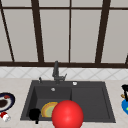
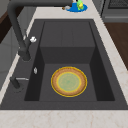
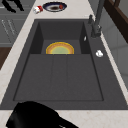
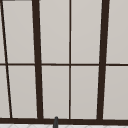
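At the sink's [image 1: 90,100] front-left edge, my L hand [image 1: 34,114] hovers nr the orange-yellow plate [image 1: 48,109], flat on the basin floor, can't tell if open/closed; R hand [image 1: 125,89] by the blue plate [image 1: 124,106].

Front and both side views on the sink [image 1: 27,100]; upper on window [image 4: 53,32].

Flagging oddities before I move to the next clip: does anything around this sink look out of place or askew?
One thing: a big red ball shows close to the camera, covering part of the yellow plate in the front view. The plate lies flat in the basin. The left hand hangs beside it.
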Motion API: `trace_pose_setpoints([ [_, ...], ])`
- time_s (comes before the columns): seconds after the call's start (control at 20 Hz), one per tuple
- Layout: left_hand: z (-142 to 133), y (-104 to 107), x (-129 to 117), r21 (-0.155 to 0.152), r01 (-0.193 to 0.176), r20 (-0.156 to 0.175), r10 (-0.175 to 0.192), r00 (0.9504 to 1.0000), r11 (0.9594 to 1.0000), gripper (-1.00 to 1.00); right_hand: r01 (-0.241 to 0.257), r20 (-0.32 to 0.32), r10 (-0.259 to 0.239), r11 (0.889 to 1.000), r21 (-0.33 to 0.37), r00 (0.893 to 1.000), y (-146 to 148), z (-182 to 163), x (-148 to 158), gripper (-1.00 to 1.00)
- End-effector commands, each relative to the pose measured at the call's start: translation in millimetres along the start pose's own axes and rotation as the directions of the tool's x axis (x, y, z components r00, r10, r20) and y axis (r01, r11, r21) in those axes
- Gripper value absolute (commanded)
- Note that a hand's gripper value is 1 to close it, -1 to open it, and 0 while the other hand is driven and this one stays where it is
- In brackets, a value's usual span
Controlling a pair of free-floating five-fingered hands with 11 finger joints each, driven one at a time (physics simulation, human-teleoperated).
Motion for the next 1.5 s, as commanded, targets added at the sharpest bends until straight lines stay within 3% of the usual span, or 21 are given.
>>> trace_pose_setpoints([
  [0.0,0.0,0.0,0.0,0.0,0.0,0.0,0.0,1.0,1.0,0.0,-0.026,-0.012,0.026,1.0,-0.003,1.0,1.8,-3.3,32.4,-1.0],
  [0.35,0.0,0.0,0.0,0.0,0.0,0.0,0.0,1.0,1.0,0.0,-0.081,-0.075,0.08,0.997,-0.015,0.994,7.2,-10.9,82.5,-1.0],
  [1.45,0.0,0.0,0.0,0.0,0.0,0.0,0.0,1.0,1.0,0.0,-0.11,-0.096,0.106,0.993,-0.032,0.99,-2.0,-60.4,272.5,-1.0],
])
